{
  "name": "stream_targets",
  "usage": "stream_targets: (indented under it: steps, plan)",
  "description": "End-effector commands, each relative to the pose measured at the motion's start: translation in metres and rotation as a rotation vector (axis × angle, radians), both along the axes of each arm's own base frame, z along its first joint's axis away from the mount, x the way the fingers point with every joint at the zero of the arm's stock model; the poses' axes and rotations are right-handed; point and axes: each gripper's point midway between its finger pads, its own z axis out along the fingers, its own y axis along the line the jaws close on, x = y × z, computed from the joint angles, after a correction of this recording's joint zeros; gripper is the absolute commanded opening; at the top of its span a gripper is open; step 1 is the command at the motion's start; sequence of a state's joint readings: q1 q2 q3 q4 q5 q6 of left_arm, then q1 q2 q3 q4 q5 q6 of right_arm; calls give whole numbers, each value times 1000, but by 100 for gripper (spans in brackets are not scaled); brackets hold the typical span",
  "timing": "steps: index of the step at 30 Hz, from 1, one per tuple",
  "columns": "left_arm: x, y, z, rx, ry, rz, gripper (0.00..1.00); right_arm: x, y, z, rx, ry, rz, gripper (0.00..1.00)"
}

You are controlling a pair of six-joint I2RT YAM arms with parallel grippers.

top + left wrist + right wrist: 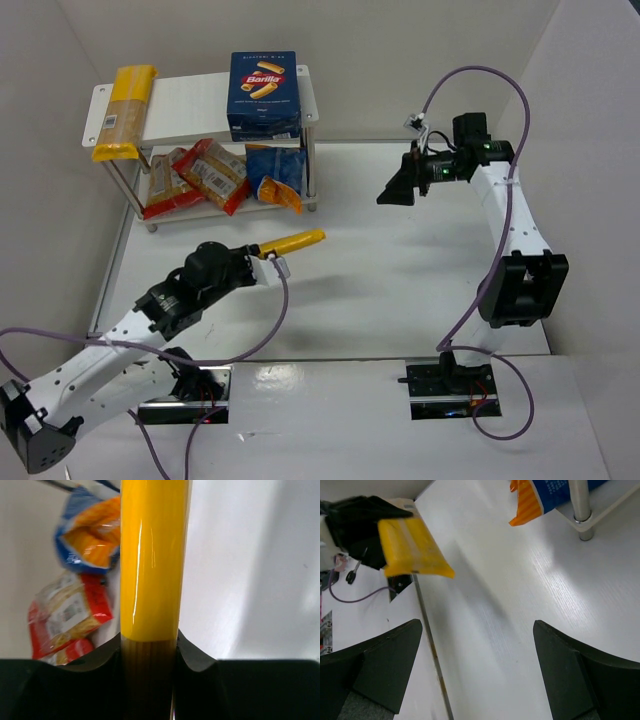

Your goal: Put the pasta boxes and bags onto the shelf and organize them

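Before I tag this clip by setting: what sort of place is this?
Likely a robotics lab cell: bare white walls enclose the table, cabled robot arms mounted at its edge, one small stocked shelf.

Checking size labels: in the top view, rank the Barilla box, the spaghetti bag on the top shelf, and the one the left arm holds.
1. Barilla box.
2. Shelf spaghetti bag, somewhat smaller.
3. Held spaghetti bag, smallest, though the left end effector hides part of it.
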State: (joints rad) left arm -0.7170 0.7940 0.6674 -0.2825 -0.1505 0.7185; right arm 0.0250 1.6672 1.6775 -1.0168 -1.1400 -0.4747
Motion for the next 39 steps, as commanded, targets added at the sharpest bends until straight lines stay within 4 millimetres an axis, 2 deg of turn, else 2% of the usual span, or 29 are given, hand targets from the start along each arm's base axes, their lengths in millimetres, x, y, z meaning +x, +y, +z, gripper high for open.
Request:
stream_targets:
  steps: [1, 2, 3, 4, 7, 8, 9, 11, 12, 18, 20, 24, 25, 26, 32, 33, 34, 36, 37, 38, 39]
  plan:
    - [12, 7, 110, -267, -238, 75, 0, 7, -3, 1, -1, -39, -33, 100]
    - [10, 11, 126, -308, -275, 90, 0, 6, -3, -2, -1, -29, -33, 100]
    - [12, 20, 132, -318, -301, 126, 0, 5, -3, 2, 0, -48, -33, 100]
    - [12, 28, 144, -343, -341, 158, 0, 5, -4, -3, -9, -38, -40, 100]
    - [12, 45, 155, -382, -377, 236, 0, 8, -6, -8, -24, -21, -54, 100]
    - [11, 56, 165, -404, -401, 276, 0, 8, -6, -8, -24, -21, -54, 100]
    - [11, 56, 169, -423, -402, 278, 0, 8, -6, -8, -24, -21, -54, 100]
    - [7, 73, 187, -448, -448, 332, 0, 9, -7, -9, -33, -21, -61, 100]
    - [7, 74, 189, -462, -452, 344, 0, 11, -7, -12, -33, -12, -61, 100]
    - [4, 103, 233, -543, -528, 466, 0, 10, -10, -21, -58, -4, -78, 100]
    - [10, 104, 236, -540, -518, 490, 0, 7, -7, -18, -60, -21, -66, 100]
    - [18, 114, 246, -538, -511, 558, 0, -1, -5, -26, -80, -4, -42, 100]
    - [23, 111, 244, -533, -492, 561, 0, -1, -3, -27, -90, -13, -35, 100]
    - [23, 116, 254, -553, -506, 582, 0, -4, -4, -32, -95, -2, -27, 100]
    - [40, 125, 262, -538, -495, 656, 0, -15, 0, -47, -122, 11, 3, 100]
    - [47, 122, 256, -521, -467, 670, 0, -18, 3, -52, -123, 24, 13, 100]
    - [48, 125, 268, -534, -485, 678, 0, -18, 3, -52, -123, 24, 13, 100]
    - [57, 126, 266, -503, -463, 701, 0, -21, 3, -58, -126, 34, 19, 100]
    - [59, 125, 269, -501, -461, 702, 0, -23, 1, -57, -137, 24, 17, 100]
    - [57, 128, 282, -521, -474, 710, 0, -24, 1, -60, -140, 27, 23, 100]
    - [62, 126, 280, -505, -457, 712, 0, -24, 1, -60, -140, 27, 23, 100]
